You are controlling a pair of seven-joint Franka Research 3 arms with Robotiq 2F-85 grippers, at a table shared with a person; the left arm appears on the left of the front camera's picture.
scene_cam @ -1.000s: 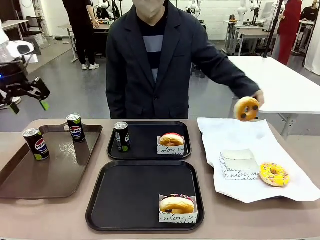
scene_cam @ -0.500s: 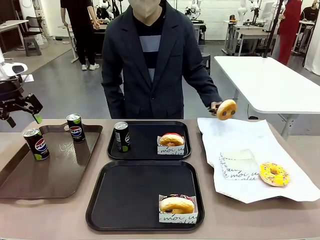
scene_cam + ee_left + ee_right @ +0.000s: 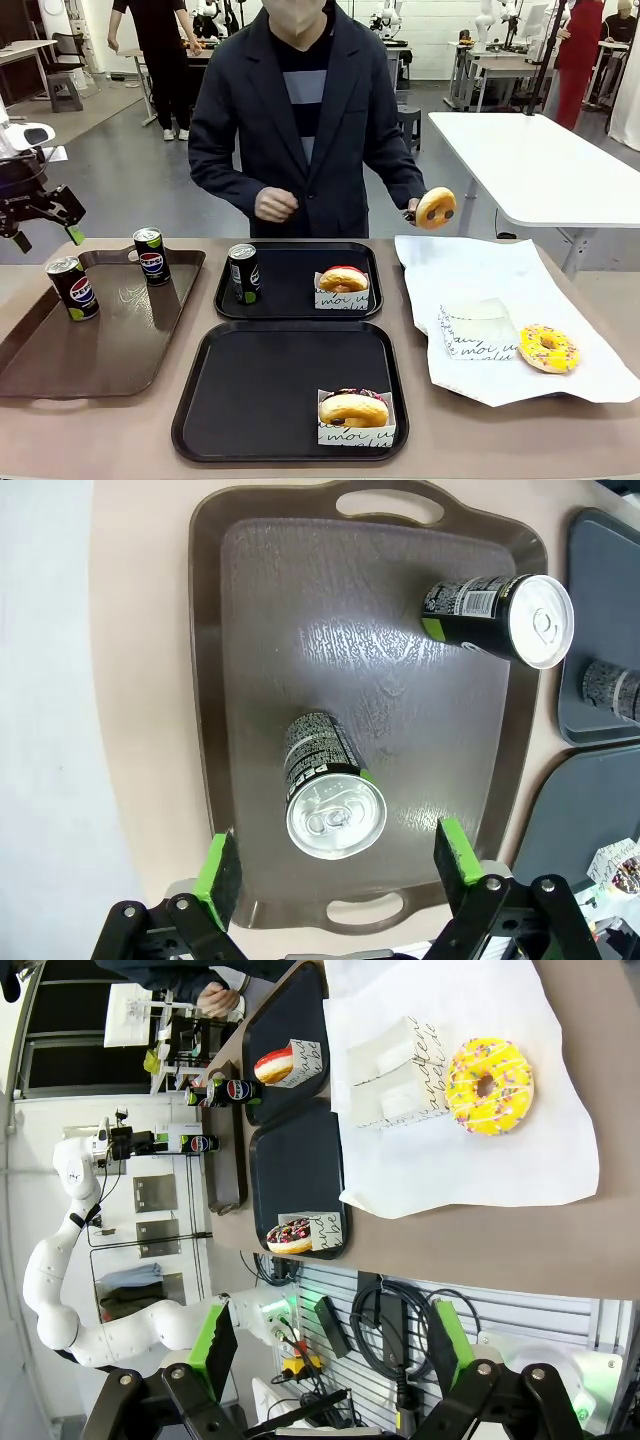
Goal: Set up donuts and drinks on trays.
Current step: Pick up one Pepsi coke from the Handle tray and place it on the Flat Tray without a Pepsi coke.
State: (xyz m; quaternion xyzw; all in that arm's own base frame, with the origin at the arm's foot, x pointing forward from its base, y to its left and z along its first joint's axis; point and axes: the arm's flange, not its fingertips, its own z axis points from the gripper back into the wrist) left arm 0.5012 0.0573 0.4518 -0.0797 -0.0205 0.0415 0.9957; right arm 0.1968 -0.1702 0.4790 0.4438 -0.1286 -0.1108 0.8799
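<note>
L claw (image 3: 335,858) wide open, empty, hovering almost directly above upright Pepsi can (image 3: 330,800) at brown tray's (image 3: 300,600) middle. Can axis vertical, in line w/ approach. This claw is nearest; near black tray (image 3: 260,390) lacks a drink.

Brown tray (image 3: 125,335) — white paper (image 3: 470,268)

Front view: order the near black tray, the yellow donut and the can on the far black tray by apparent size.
1. Near black tray.
2-3. Yellow donut and can look about alike: the donut wider, the can taller and farther off.
</note>
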